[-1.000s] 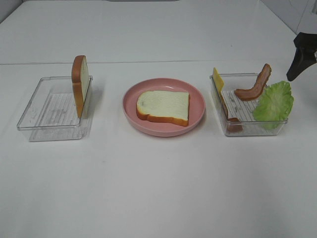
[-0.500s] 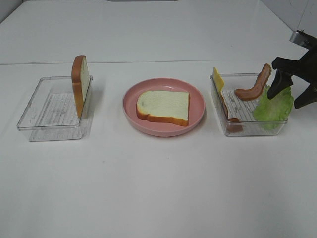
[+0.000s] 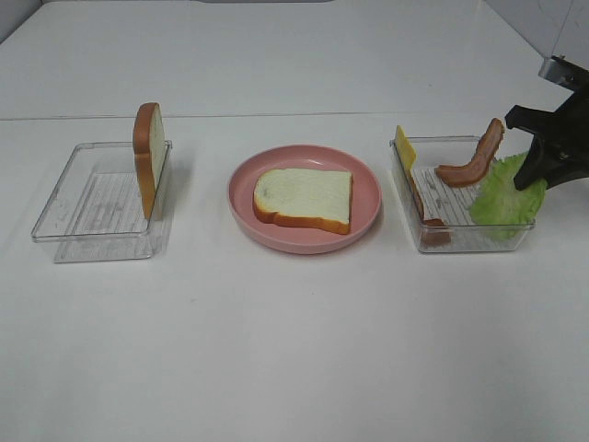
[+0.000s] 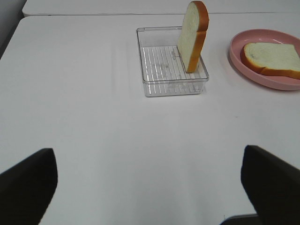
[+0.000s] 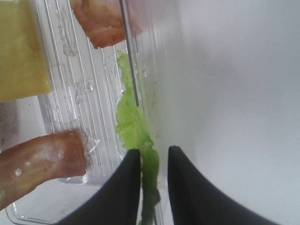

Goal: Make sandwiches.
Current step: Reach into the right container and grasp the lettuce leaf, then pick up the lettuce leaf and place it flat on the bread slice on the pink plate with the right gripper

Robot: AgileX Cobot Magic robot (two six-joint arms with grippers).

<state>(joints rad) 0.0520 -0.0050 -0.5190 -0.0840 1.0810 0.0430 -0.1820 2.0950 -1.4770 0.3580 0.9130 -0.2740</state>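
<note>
A white bread slice (image 3: 304,198) lies flat on the pink plate (image 3: 241,175). Another bread slice (image 3: 149,157) stands on edge in the clear left tray (image 3: 92,207). The clear right tray (image 3: 433,238) holds a yellow cheese slice (image 3: 405,145), bacon strips (image 3: 474,161) and a green lettuce leaf (image 3: 502,198). My right gripper (image 3: 532,180) is at the tray's right wall, its fingers pinched on the lettuce leaf (image 5: 133,126) at its edge. My left gripper (image 4: 150,187) is open and empty, hanging well short of the left tray (image 4: 161,84).
The three containers stand in a row across the white table (image 3: 294,350). In the right wrist view, bacon (image 5: 37,164) and cheese (image 5: 21,47) lie close beside the pinched leaf, with the tray's thin wall right at the fingers.
My right gripper came in from the far right, dropped to the lettuce at the tray's right wall and closed its fingers on the leaf. The left arm stayed still.
</note>
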